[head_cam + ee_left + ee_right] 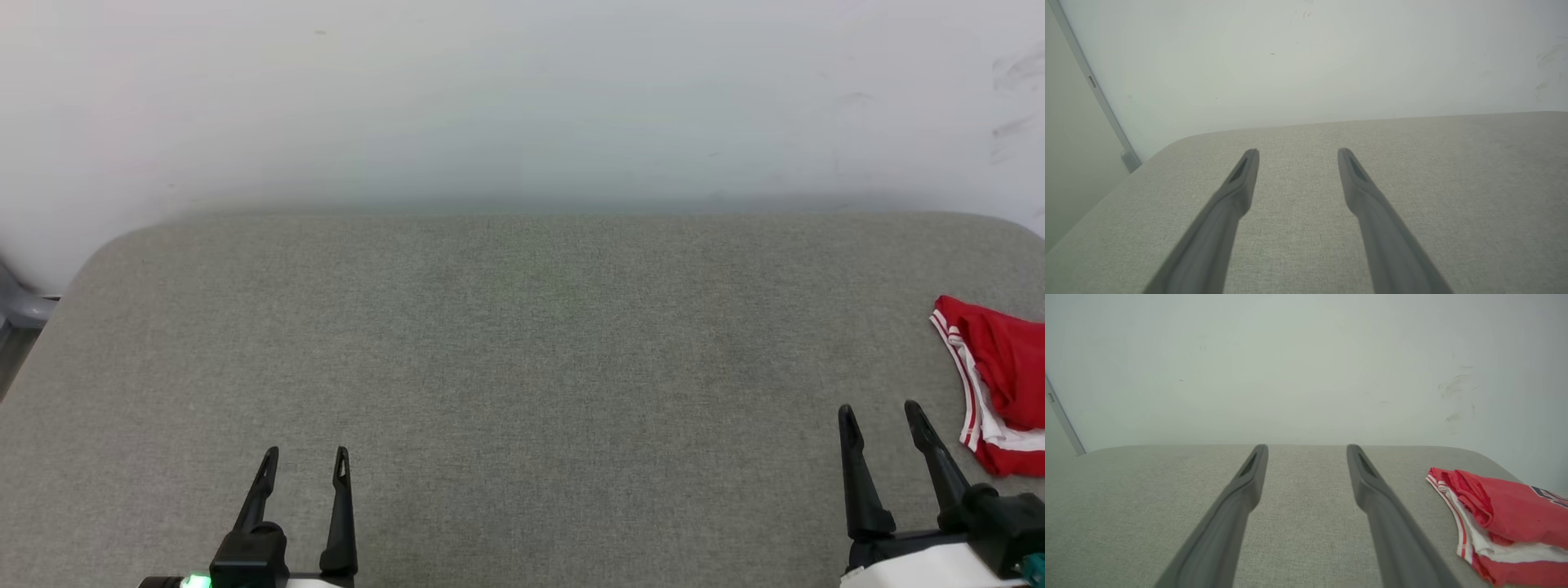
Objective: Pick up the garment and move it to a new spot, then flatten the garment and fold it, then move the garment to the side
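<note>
- Where the left gripper [307,451] rises at the lower left of the head view, its jaws stand wide and empty, both dark fingers over bare grey cloth; a small green light [196,581] glows at its base.
- Right gripper [879,407]: lower right of the head view, jaws likewise wide and empty, fingers tilted slightly leftward, near the garment but apart from it.
- Garment [1008,367]: red, folded in a layered stack at the right edge of the counter, just to the right of the right gripper and partly cut off by the frame; red-and-white striped trim [959,359] runs along its left border, with a band of white cloth beneath.
- Lettering [1549,495]: a dark, white-outlined fragment on the red cloth in the right wrist view; too little shows to read.
- Counter [522,343]: covered in grey woven fabric, corners rounded, far edge against the wall.
- Wall [522,98]: pale, plain, with dark scuff marks [1016,73] at upper right.
- Grey upright strip [1094,85]: left of the wall in the left wrist view.
</note>
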